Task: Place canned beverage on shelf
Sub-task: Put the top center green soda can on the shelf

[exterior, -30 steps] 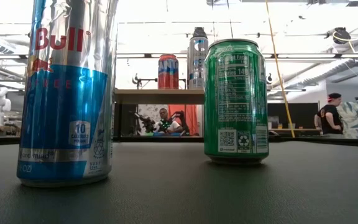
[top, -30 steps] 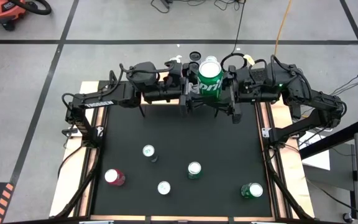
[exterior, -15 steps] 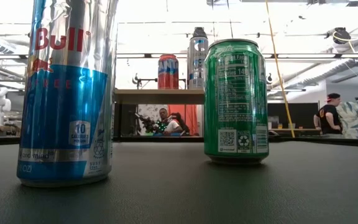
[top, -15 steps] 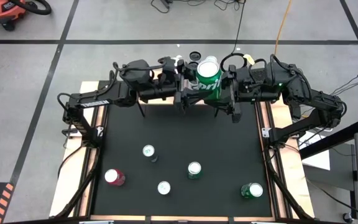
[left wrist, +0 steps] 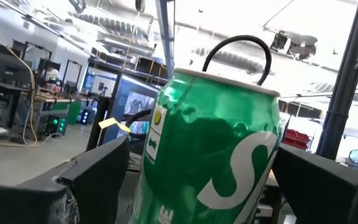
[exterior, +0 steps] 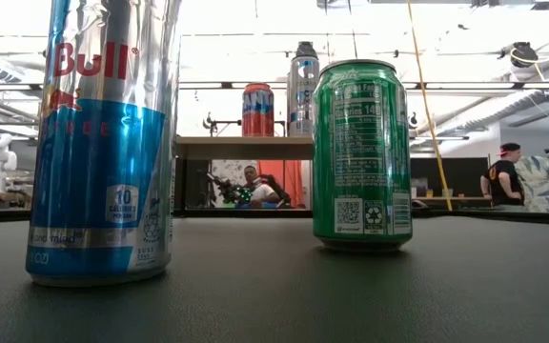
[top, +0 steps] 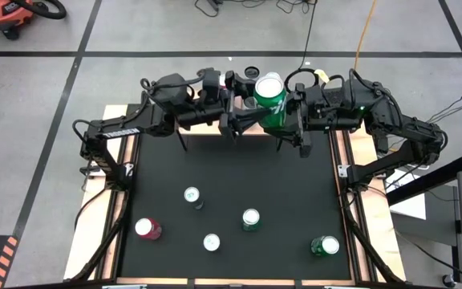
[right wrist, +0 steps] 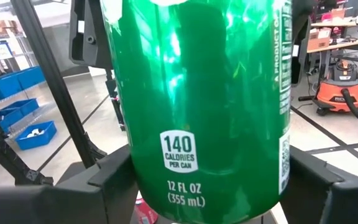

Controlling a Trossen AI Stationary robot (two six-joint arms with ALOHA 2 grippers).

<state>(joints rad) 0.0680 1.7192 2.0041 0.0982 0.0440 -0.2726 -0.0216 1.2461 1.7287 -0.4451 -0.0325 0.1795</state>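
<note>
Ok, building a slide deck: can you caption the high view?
Right gripper holds a green can above the shelf; the open left gripper sits beside it.

Green Sprite can (top: 269,99) upright above the far-edge shelf (exterior: 244,148) (light wood; black legs)

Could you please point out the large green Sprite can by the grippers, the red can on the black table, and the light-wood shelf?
Large green Sprite can (top: 269,101): high view, upper side wall.
Red can (top: 144,228): high view, top lid.
Light-wood shelf (exterior: 241,147): low view, front edge.
</note>
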